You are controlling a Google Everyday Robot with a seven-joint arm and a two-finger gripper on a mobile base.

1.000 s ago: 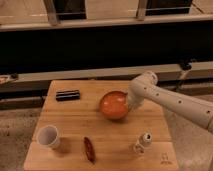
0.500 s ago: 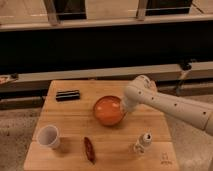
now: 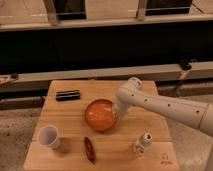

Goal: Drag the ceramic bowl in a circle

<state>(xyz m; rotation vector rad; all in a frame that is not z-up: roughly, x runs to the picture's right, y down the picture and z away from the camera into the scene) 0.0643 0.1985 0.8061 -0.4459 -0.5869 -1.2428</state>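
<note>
The ceramic bowl [image 3: 100, 114] is a round, glossy orange bowl with a paler inside, standing near the middle of the wooden table [image 3: 145, 125]. My white arm reaches in from the right. My gripper [image 3: 119, 111] hangs down at the bowl's right rim and touches it there. The gripper's tips are hidden by the arm and the rim.
A white cup [image 3: 49, 136] stands at the front left. A dark red elongated object [image 3: 89, 149] lies in front of the bowl. A small white bottle [image 3: 143, 142] stands at the front right. A black rectangular object [image 3: 67, 94] lies at the back left.
The bowl has slid left and toward the front of the table, and my gripper has moved with it at its right rim.
</note>
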